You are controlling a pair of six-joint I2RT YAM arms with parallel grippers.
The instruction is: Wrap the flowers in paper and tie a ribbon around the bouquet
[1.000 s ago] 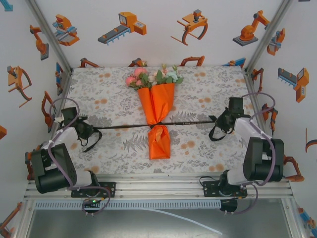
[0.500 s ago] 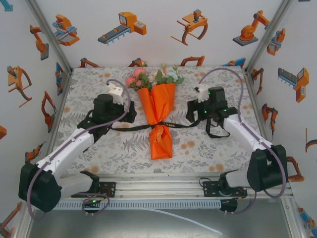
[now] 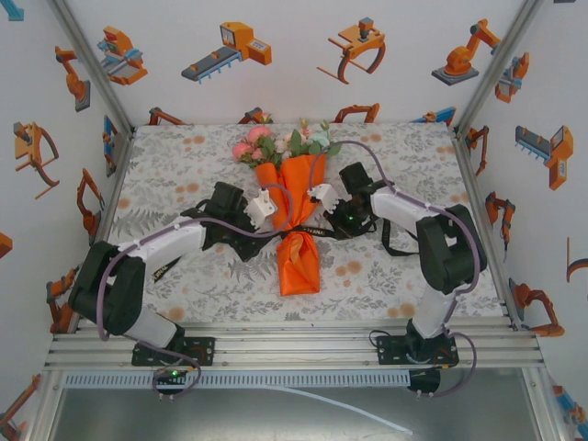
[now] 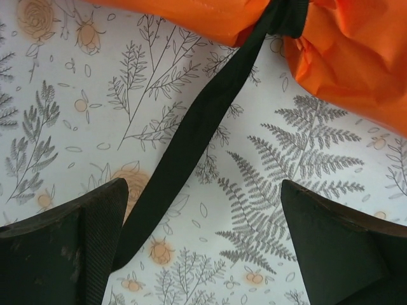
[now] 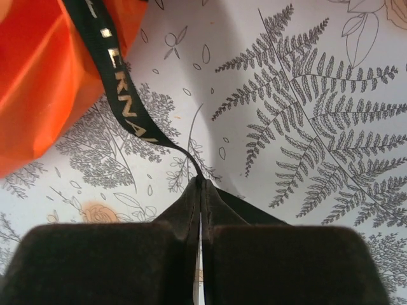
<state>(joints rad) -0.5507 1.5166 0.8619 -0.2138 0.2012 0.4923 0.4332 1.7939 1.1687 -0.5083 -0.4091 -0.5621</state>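
The left gripper [image 4: 203, 216] hangs wide open over the tablecloth [image 4: 254, 159], with the black ribbon [image 4: 197, 127] lying between its fingers. The right gripper [image 5: 200, 190] is clamped on the ribbon's other end. Between them, the ribbon cinches the orange paper [image 3: 296, 197] at the waist of the bouquet [image 3: 296, 253], and the flowers [image 3: 285, 142] lie farthest.

Top camera looks down from behind; both wrist cameras sit close above the ribbon [image 4: 191, 146].

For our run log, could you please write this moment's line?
step: tying ribbon | left tool: open, ribbon in gap | right tool: shut on ribbon | bouquet: wrapped, on table
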